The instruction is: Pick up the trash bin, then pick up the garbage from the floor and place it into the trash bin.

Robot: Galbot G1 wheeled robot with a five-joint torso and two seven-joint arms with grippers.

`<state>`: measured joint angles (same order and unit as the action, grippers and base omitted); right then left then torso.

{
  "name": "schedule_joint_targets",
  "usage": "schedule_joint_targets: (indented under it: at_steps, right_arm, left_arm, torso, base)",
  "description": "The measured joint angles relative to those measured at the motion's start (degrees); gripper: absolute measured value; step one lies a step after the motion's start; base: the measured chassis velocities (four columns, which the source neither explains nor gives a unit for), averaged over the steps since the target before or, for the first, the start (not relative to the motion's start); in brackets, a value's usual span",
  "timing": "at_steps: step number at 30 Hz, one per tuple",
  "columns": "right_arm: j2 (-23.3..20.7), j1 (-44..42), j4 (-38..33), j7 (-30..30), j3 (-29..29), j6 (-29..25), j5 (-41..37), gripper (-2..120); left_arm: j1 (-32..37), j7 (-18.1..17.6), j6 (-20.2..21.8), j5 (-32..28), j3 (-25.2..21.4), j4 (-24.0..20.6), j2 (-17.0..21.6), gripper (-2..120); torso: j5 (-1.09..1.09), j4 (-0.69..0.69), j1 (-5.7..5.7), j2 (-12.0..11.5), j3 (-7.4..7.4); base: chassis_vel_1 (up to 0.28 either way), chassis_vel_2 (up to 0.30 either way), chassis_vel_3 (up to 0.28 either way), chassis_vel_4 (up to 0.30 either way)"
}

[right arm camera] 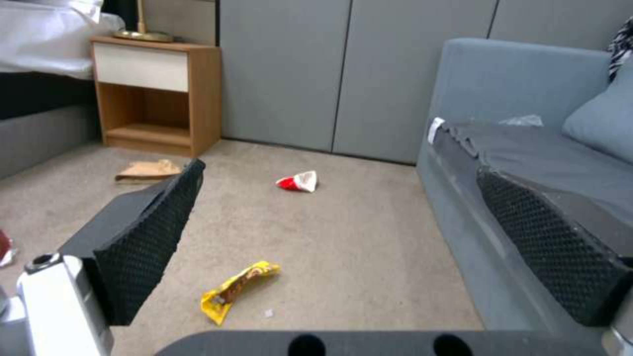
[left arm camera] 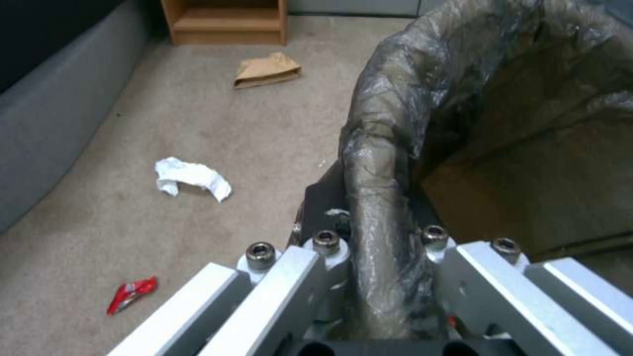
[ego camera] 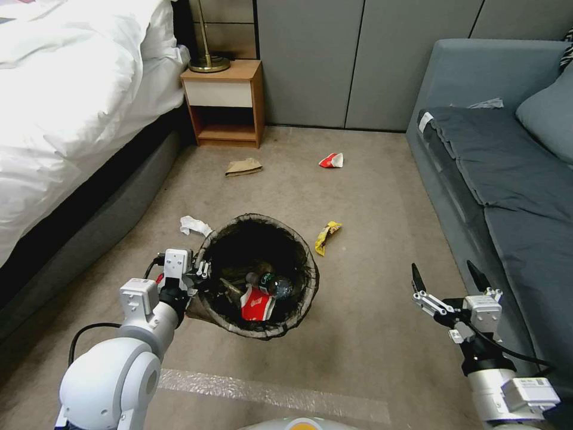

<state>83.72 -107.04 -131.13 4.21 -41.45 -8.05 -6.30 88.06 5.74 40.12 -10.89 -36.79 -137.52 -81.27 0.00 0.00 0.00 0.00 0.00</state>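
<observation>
On carpet mid-room | left gripper (ego camera: 200,276) clamped on bin (ego camera: 258,275) rim, bin held | right gripper (ego camera: 444,279) spread, empty | step: collecting garbage; next target likely yellow bag (ego camera: 327,234), needing lowered right reach.

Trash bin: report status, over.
Left gripper clamped on trash bin rim, bin held. Right gripper open, empty, beside sofa. Yellow snack bag on floor, path unobstructed.

The small round trash bin with dark bag liner (ego camera: 258,276) is sitting at centre, the left tool (ego camera: 200,276) clamping its rim at nine o'clock. A white crumpled tissue (ego camera: 194,225) is lying at ten, brown paper (ego camera: 243,167) at twelve, a yellow snack bag (ego camera: 327,235) at two. The right tool (ego camera: 444,273) is hanging apart at three, jaws spread.
</observation>
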Motion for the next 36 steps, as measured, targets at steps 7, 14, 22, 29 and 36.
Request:
schedule_joint_targets:
  at_steps: [7,14,22,29,36]
  right_arm:
    - [0.05,0.47,0.49,-0.02,1.33,0.73,0.03,100]
    - [0.05,0.42,0.77,-0.11,1.66,0.59,0.02,100]
    - [0.03,0.51,0.95,-0.14,1.83,0.53,0.03,100]
    - [0.02,0.53,1.06,-0.17,1.88,0.5,0.04,100]
    - [0.05,0.55,1.15,-0.2,1.94,0.43,0.07,100]
  left_arm:
    - [0.35,0.0,-0.21,-0.12,-0.26,-0.23,-0.11,3]
    - [0.35,0.0,-0.26,-0.12,-0.12,-0.23,-0.2,3]
    - [0.15,0.0,-0.28,-0.12,-0.12,-0.23,-0.23,3]
    - [0.02,-0.02,-0.3,-0.11,-0.03,-0.21,-0.33,3]
    - [-0.05,-0.02,-0.32,-0.11,-0.07,-0.2,-0.28,3]
  torso:
    - [0.0,0.0,0.0,0.0,0.0]
    - [0.0,0.0,0.0,0.0,0.0]
    - [-0.01,0.0,0.0,0.0,0.0]
    - [0.0,0.01,0.0,0.0,0.0]
    - [-0.01,-0.01,0.0,0.0,0.0]
  base:
    - [0.0,0.0,0.0,0.0]
    - [-0.049,0.041,0.041,-0.041]
    - [-0.151,0.149,0.153,-0.157]
    - [-0.152,0.158,0.144,-0.154]
    - [-0.123,0.131,0.115,-0.135]
